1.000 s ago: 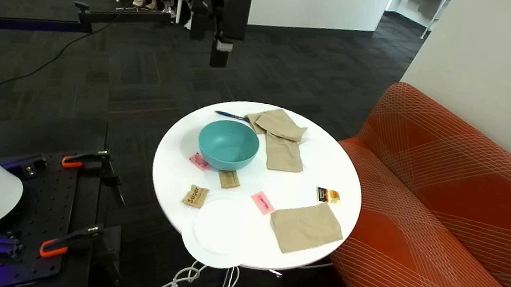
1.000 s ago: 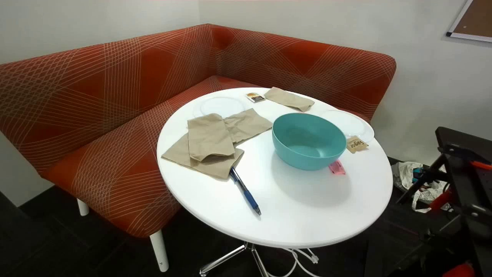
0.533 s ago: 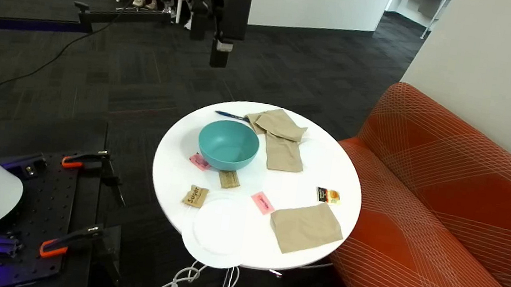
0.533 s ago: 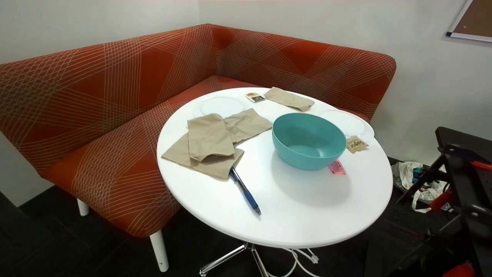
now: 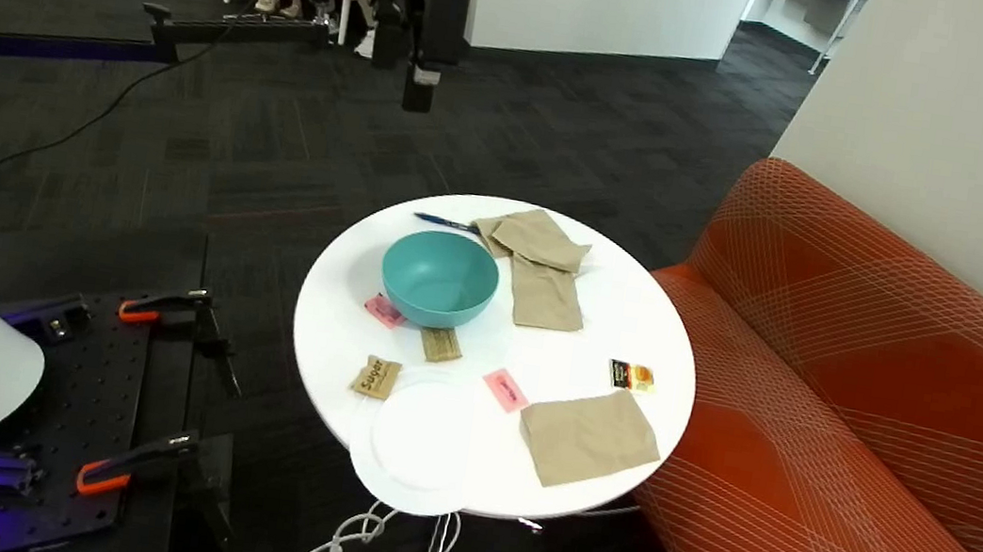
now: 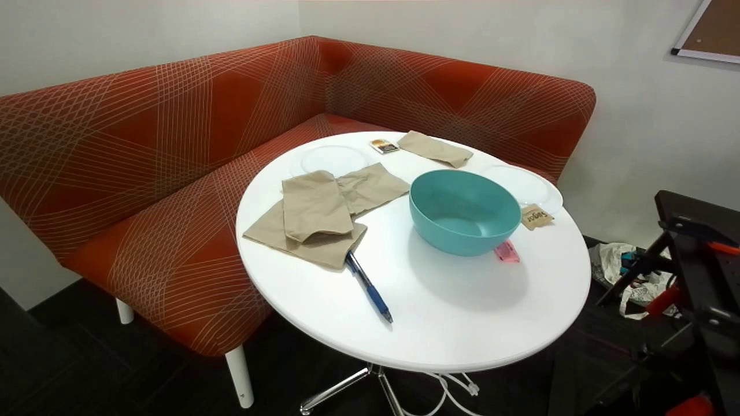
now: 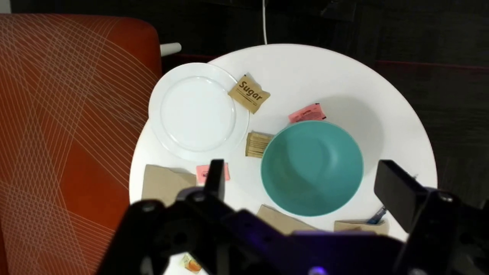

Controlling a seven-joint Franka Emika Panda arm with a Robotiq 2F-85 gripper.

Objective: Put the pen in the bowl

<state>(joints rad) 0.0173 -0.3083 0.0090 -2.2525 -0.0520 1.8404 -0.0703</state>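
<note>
The dark blue pen lies on the white table beside the teal bowl, with one end at the edge of a brown napkin. The pen and bowl also show in an exterior view; the bowl's visible inside is empty. My gripper hangs high above the table, its fingers down. In the wrist view my gripper is wide open with nothing between its fingers. The bowl shows below between them. The pen is partly hidden behind the right-hand finger.
Brown napkins lie beside the pen, and another napkin lies apart. A sugar packet, pink packets and a white plate lie around the bowl. A red couch borders the table.
My gripper has moved slightly up and to the left in an exterior view in the last half second. The pen, bowl and other table things have not moved.
</note>
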